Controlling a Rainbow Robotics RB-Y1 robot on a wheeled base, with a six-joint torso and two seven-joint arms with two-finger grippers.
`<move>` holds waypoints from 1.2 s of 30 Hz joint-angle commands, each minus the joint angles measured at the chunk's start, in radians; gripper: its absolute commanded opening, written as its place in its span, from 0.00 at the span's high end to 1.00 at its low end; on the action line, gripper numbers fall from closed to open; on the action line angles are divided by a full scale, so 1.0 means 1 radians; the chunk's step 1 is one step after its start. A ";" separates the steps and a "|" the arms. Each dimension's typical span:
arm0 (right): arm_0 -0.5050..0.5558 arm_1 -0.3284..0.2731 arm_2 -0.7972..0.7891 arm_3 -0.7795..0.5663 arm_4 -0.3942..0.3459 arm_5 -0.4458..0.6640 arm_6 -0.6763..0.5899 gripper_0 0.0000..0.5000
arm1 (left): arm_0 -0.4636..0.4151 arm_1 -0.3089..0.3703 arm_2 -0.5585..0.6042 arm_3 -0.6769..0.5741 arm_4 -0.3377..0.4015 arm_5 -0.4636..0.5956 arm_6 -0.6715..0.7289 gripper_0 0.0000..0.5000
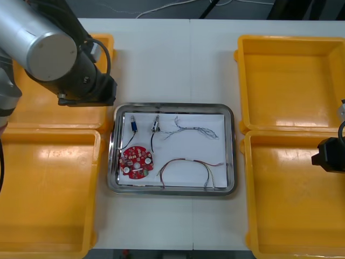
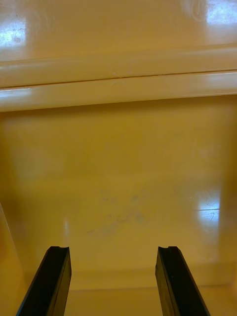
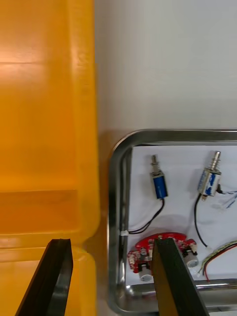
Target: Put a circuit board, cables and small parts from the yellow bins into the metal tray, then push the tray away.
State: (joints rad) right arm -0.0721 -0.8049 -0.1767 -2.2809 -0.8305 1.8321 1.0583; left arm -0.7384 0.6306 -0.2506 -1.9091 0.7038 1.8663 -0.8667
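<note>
Now the tray (image 1: 172, 192) looks loaded: board (image 1: 135, 161), cables (image 1: 188, 164) and small parts (image 1: 133, 123) lie on its white inside, so we judge the push comes next. Our left claw (image 3: 111, 243) hangs released over the tray's left rim, beside a bin (image 3: 44, 123). We should press the near rim centrally and push straight, or the tray may swivel. Our right claw (image 2: 113, 249) is released and empty over the right near bin. The counter (image 1: 172, 59) is light and smooth. Beyond it lies dark floor, perhaps with a white cord.
</note>
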 commanded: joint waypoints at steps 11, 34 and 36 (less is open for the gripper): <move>0.020 -0.014 0.008 -0.025 -0.012 -0.005 -0.015 0.00 | 0.022 0.156 0.203 -0.028 0.075 0.037 -0.130 0.06; -0.192 -0.020 0.295 -0.083 -0.035 -0.001 -0.014 0.00 | 0.295 0.207 0.398 -0.093 0.057 -0.030 -0.351 0.06; -0.219 -0.020 0.333 -0.091 -0.038 -0.004 -0.008 0.00 | 0.324 0.207 0.407 -0.108 0.057 -0.045 -0.350 0.06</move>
State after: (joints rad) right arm -0.2260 -0.8048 0.0879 -2.3313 -0.8555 1.8324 1.0501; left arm -0.4696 0.7886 0.1125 -1.9634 0.7655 1.8463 -1.2048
